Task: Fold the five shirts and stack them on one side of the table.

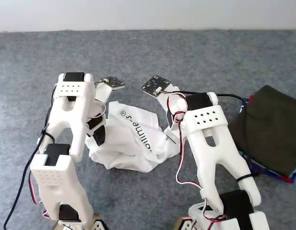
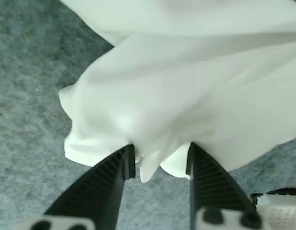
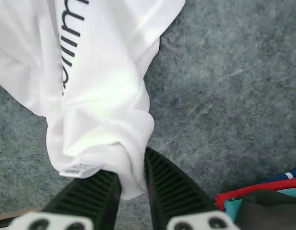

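Note:
A crumpled white shirt (image 1: 131, 139) with black lettering lies bunched on the grey table between the two arms. My left gripper (image 2: 159, 160) has a fold of the white shirt (image 2: 186, 96) between its parted black fingers (image 2: 114, 177). My right gripper (image 3: 133, 175) is shut on another edge of the white shirt (image 3: 100, 96), near its small label. In the high view the left arm (image 1: 73, 115) stands at the shirt's left side and the right arm (image 1: 205, 124) at its right side.
A stack of folded shirts (image 1: 270, 129), dark olive on top with blue and red edges beneath, sits at the table's right edge. Its corner (image 3: 263, 201) shows by the right gripper. Grey carpet-like surface (image 1: 152, 57) stretches behind the arms.

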You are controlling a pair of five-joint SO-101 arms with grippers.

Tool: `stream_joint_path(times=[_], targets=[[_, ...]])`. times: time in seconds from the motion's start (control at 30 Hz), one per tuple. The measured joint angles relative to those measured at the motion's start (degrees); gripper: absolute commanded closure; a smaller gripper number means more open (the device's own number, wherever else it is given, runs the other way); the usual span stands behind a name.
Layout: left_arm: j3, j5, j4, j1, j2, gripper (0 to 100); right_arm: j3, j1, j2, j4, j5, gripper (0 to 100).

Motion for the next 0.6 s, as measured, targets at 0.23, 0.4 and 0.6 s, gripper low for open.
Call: stream_joint_path(times=[0.23, 0.4, 0.6], targets=[[0.4, 0.0, 0.0, 0.1, 0.0, 92, 0.0, 0.0, 0.0, 0.0, 0.0, 98.9], [3.7, 0.0, 0.0, 0.1, 0.0, 92, 0.0, 0.0, 0.0, 0.0, 0.0, 98.9], [5.6, 0.0, 0.0, 0.1, -0.2, 92, 0.0, 0.0, 0.0, 0.0, 0.0, 98.9]])
